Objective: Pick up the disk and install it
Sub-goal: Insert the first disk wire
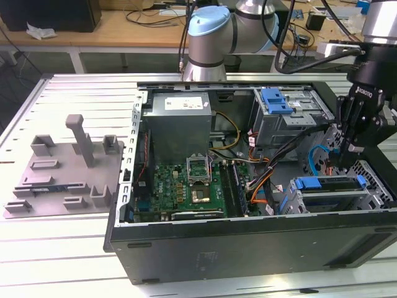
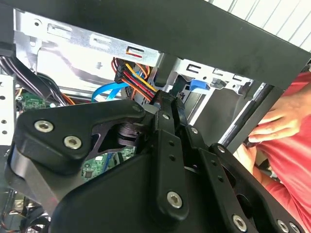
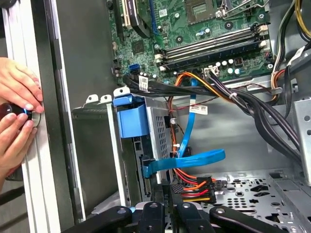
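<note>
Already the disk (image 1: 332, 184) is seen seated in the lower drive bay, at the exterior view's right of the open computer case (image 1: 248, 251); the pincer (image 1: 338, 164) is held just above it, by the orange-and-red power wires (image 3: 194, 187); it is nearly shut; a person's hands (image 3: 17, 92) are seen at the case's outer edge

My gripper (image 1: 338, 164) matt black, its screw heads (image 2: 73, 142) bright steel, case (image 1: 248, 248) dark satin painted metal, drive cage (image 1: 291, 121) bare grey sheet metal with glossy blue plastic latch (image 1: 276, 99), table (image 1: 68, 93) ribbed brushed aluminium, fixture (image 1: 68, 167) at the exterior view's left dull grey plastic
</note>
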